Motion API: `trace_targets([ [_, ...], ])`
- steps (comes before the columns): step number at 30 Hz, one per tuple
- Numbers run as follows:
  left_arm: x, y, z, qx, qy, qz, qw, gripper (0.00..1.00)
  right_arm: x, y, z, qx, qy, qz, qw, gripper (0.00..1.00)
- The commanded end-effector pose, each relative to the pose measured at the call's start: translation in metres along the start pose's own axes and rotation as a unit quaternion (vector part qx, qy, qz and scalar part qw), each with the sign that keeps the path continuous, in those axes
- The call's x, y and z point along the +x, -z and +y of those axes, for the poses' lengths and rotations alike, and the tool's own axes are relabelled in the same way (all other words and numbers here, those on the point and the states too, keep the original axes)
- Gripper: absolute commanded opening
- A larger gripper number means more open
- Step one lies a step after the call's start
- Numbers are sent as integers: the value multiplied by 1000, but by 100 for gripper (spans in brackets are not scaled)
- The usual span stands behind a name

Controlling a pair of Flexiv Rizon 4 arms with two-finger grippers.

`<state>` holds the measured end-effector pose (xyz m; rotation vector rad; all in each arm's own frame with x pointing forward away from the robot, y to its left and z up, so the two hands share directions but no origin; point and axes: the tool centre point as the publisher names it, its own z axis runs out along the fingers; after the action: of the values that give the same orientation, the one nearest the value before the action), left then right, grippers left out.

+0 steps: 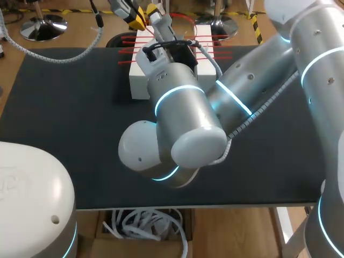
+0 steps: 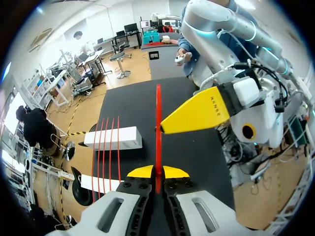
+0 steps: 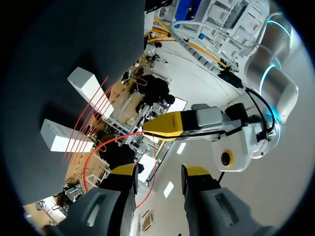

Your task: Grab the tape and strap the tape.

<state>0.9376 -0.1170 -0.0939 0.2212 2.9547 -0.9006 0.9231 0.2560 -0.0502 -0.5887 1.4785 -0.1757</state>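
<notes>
Black mat (image 1: 64, 107), far side: left gripper (image 2: 158, 172) clamped on red tape (image 2: 158, 123); right gripper (image 3: 160, 171) fingers apart, just beside. Risk: grippers collide, tape slips.

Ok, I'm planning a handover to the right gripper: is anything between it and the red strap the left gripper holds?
Nothing visible does. The right gripper is open, one yellow finger tip beside the red strap, just ahead of the left gripper, which is shut on it. Whether that finger touches the strap is unclear.
</notes>
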Motion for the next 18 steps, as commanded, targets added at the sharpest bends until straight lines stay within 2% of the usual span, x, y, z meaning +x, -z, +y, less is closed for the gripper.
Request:
trace_targets([
  [1,0,1,-1,-2,1,1,1000,0,-12,8,-9,-1,-6,2,1000,38],
  [5,0,1,-1,-2,1,1,1000,0,-21,15,-23,7,-16,-4,1000,38],
  [9,0,1,-1,-2,1,1,1000,0,-29,20,-49,27,-29,-3,999,36],
  [14,0,1,-1,-2,1,1,1000,0,-24,17,-86,62,-27,2,998,40],
  [17,0,1,-1,-2,1,1,1000,0,-16,10,-106,77,-23,7,997,48],
  [18,0,1,-1,-2,1,1,1000,0,-14,7,-112,82,-21,7,996,63],
])
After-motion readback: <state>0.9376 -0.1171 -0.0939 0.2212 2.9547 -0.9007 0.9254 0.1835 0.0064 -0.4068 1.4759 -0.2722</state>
